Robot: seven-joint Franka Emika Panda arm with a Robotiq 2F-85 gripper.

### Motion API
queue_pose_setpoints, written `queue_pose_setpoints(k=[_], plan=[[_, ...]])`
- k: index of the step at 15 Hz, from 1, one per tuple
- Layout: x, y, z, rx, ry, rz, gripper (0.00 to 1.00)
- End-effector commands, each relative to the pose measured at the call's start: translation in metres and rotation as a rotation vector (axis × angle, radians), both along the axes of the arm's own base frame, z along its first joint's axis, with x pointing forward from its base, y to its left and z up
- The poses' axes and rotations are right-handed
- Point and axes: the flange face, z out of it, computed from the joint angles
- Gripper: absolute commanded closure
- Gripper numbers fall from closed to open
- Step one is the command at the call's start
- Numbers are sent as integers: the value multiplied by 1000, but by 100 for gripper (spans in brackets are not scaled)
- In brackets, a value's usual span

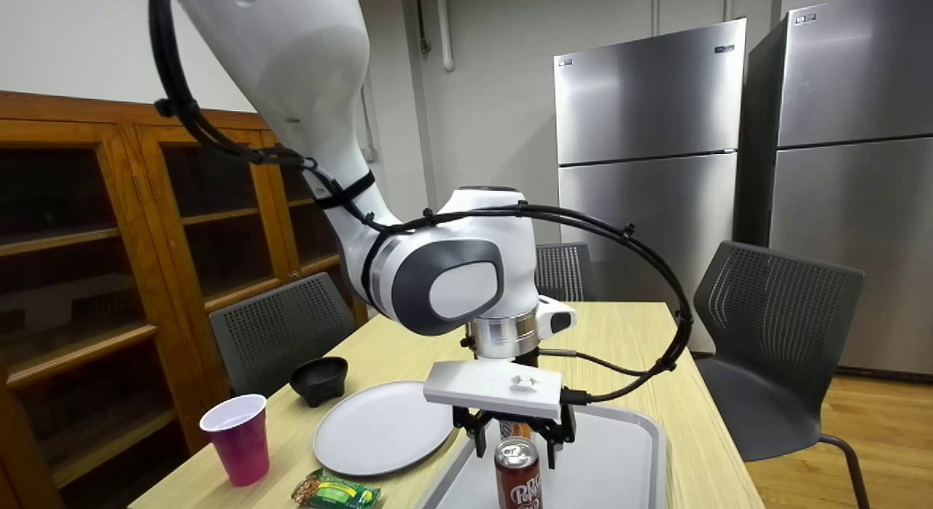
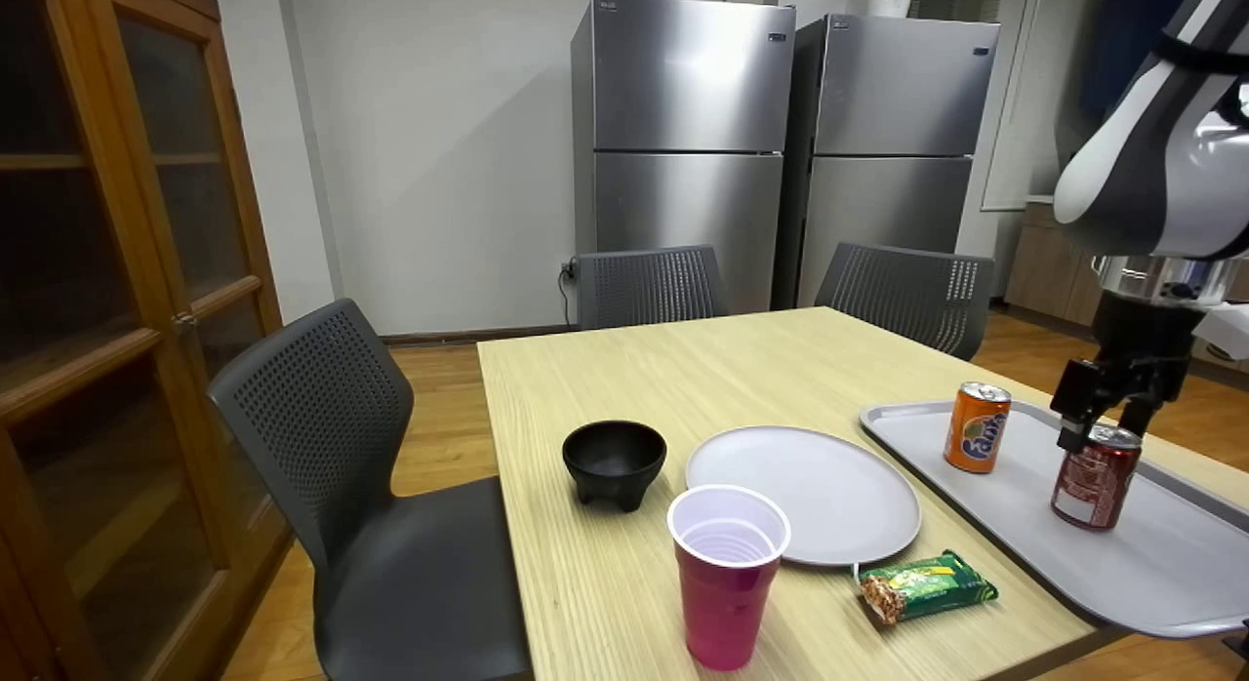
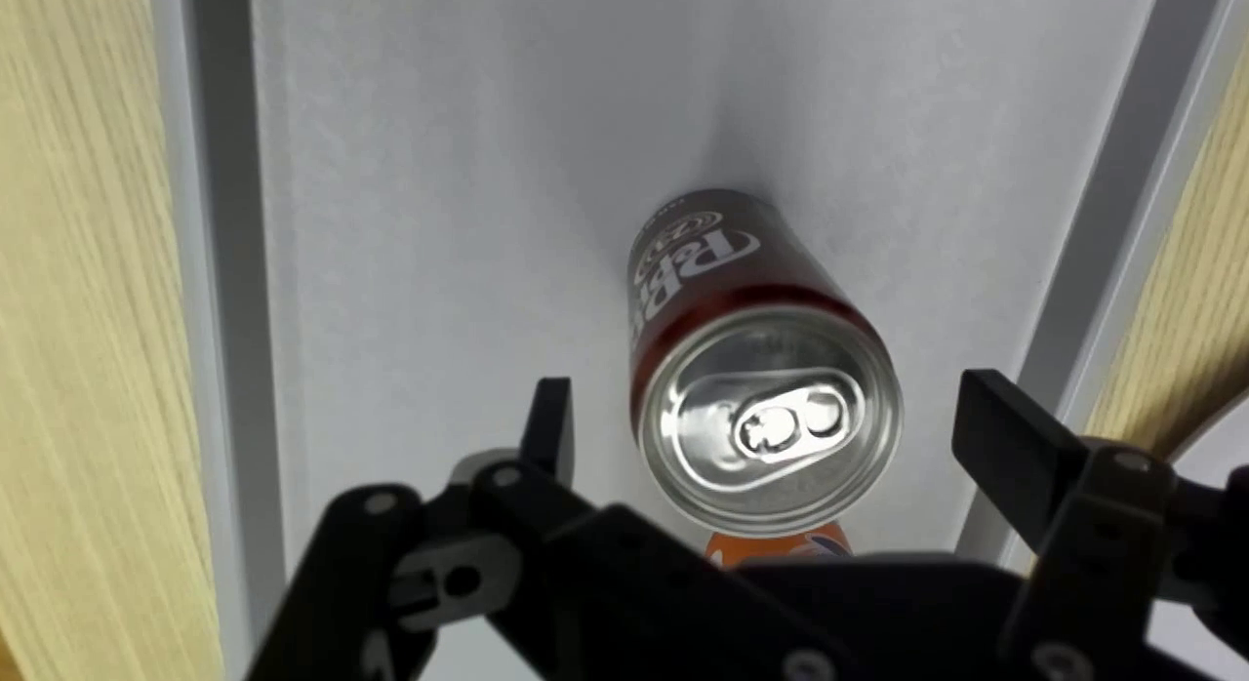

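Observation:
My gripper (image 3: 769,413) is open and points down, with a dark red Dr Pepper can (image 3: 707,261) between its spread fingers. In the wrist view a gap shows on each side of the can's silver lid. The can stands upright on a grey tray (image 2: 1025,549). In an exterior view the fingertips reach about the top of the Dr Pepper can (image 1: 519,487). An orange Fanta can (image 2: 978,427) stands upright on the same tray; in the wrist view only a sliver of the Fanta can (image 3: 776,546) shows behind the lid and the gripper's body.
Beside the tray lies a grey plate (image 2: 805,496). A green snack bar (image 2: 927,585), a magenta cup (image 2: 727,603) and a black bowl (image 2: 613,461) are on the wooden table (image 2: 546,564). Dark chairs (image 1: 776,348) stand around it. A cable (image 1: 656,261) loops out from the arm.

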Motion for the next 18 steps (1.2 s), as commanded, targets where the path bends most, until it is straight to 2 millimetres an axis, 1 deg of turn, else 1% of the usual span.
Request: queue_pose_setpoints(k=[1, 7, 14, 15, 16, 18], plan=[[5, -4, -6, 11, 5, 26, 0], [7, -2, -13, 21, 19, 43, 0], [7, -4, -15, 21, 18, 44, 0], [7, -5, -15, 19, 18, 45, 23], [7, -5, -15, 15, 18, 46, 26], [6, -6, -14, 11, 17, 52, 42]])
